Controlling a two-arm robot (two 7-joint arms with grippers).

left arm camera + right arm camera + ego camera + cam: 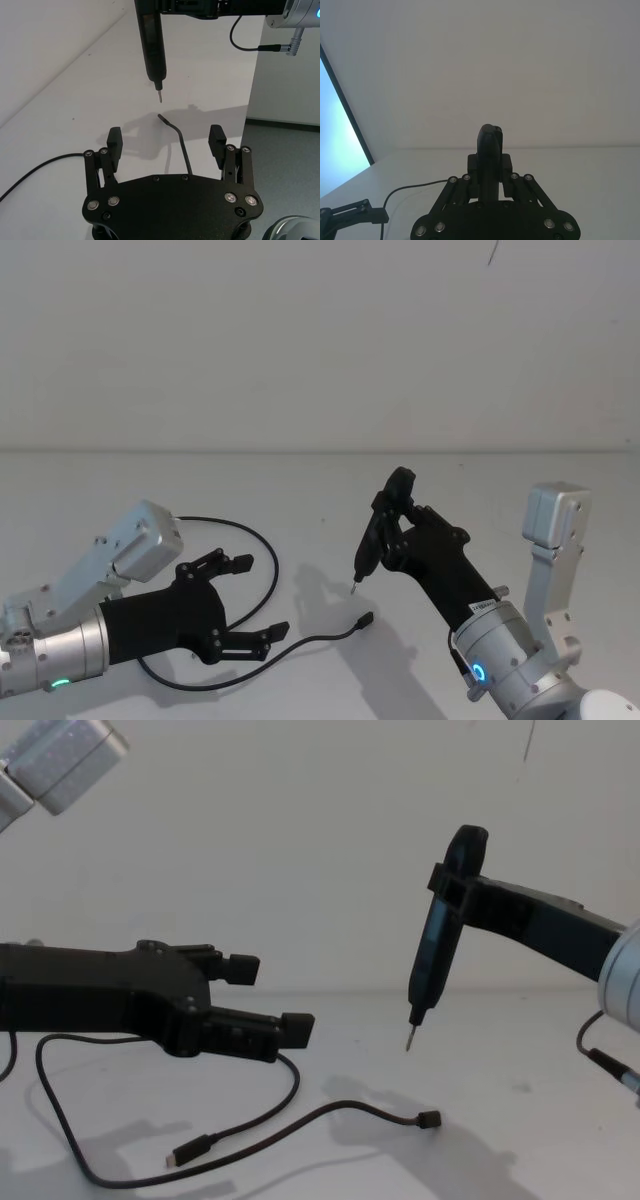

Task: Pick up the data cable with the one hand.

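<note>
Big plain white surface (520, 490) with not much on it besides the cord. The robot's left black two-finger hand (262, 596), on a black forearm with a silver wrist and a green ring light, hangs low over the surface. Its fingers are spread wide with nothing between them. The right black hand (395, 530) is off to the right and raised, clamped around a slim black pen-like tool (368, 552) that points tip-down, so it looks out of the running.

The long thin black data cable (318, 637) lies flat on the surface. It loops out past the left hand's fingertips, curls back underneath it, then runs off toward the right side. In the chest view the left hand (272, 1000) is clearly above the data cable (330, 1108), not touching. In the left wrist view the data cable (182, 145) runs straight ahead with one finger on either side. So the left hand is much the nearer one, and the grab looks like mostly a straight drop and a squeeze. One small rectangular black plug (430, 1120) lies below the tool's tip, and the other plug (186, 1157) lies under the left forearm.
</note>
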